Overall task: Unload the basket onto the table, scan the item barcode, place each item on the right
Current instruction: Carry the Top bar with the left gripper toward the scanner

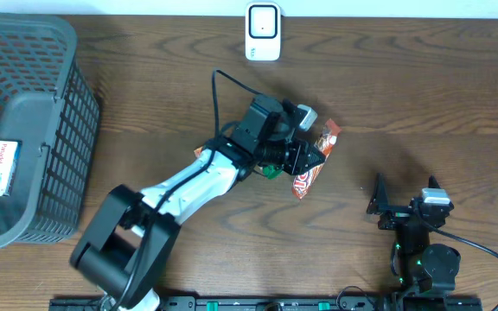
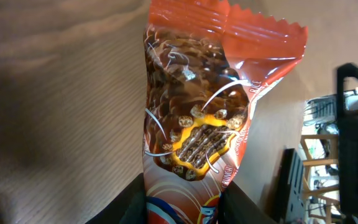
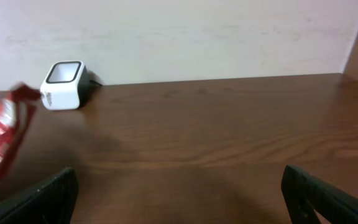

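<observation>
At the far left of the wooden table [image 1: 422, 95] stands a dark mesh basket [image 1: 59, 95], and inside it lies a gray thing with a white and blue label [image 1: 0, 168]. The left arm [image 1: 180, 186] reaches from the near edge up toward the middle of the table, with a black cable [image 1: 217, 99] looping above it. The left gripper [image 1: 315, 158] is clenched on a red snack packet [image 1: 308, 177], which is held up near the middle of the table, well short of the scanner and a little to the right of it. In the left wrist view the dark fingers [image 2: 128, 205] press the packet [image 2: 194, 124] from both sides around its middle, and the jagged sealed edge points away from the camera. The printed face shows brown chocolate pieces and a cut bar with a yellow filling; no barcode shows on this face. The packet is held clear of the table. The white scanner [image 1: 263, 32] stands at the far edge of the table, close to the pale wall [image 3: 197, 37], with its dark window facing up. From the right wrist view the scanner [image 3: 63, 86] sits at the left and the packet [image 3: 2, 134] shows at the left edge, nearer the camera. The right gripper [image 1: 405, 206] rests at the near right of the table, well apart from the packet, and its fingers [image 3: 331, 199] are spread wide with nothing but bare table between them.
</observation>
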Motion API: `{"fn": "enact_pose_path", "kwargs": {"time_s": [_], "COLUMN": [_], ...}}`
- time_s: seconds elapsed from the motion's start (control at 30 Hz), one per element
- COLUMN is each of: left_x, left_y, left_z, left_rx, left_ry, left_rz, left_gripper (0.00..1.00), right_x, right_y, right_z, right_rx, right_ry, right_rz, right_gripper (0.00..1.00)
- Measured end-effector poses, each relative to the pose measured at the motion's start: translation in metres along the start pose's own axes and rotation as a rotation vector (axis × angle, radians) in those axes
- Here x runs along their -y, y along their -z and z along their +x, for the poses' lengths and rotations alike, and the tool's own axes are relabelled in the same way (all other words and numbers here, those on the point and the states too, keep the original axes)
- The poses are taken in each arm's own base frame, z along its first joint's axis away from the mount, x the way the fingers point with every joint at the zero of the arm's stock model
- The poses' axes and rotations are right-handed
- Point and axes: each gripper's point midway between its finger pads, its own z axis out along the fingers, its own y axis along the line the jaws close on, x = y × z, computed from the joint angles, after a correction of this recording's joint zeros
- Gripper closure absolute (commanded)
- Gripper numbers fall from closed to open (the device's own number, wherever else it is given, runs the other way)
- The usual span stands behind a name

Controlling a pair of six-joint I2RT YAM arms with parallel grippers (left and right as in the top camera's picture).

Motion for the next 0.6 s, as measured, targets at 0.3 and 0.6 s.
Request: {"fn": "enact_pose_path", "kwargs": {"time_s": [0.3,0.6], "left_x": [-0.023,0.003], "left_y": [-0.024,-0.025], "left_z": [0.019,-0.008], "left_rx": [-0.046,0.047], "left_ry": [0.060,-0.031], "left_rz": [-0.014,0.101], "left_gripper": [0.66,0.66], "right_x": [0.000,0.000], "right_y": [0.000,0.000], "right_z": [0.000,0.000], "right_rx": [0.000,0.000], "right_ry": [0.000,0.000], "right_rz": [0.000,0.000], "right_gripper": [0.01,0.01]}}
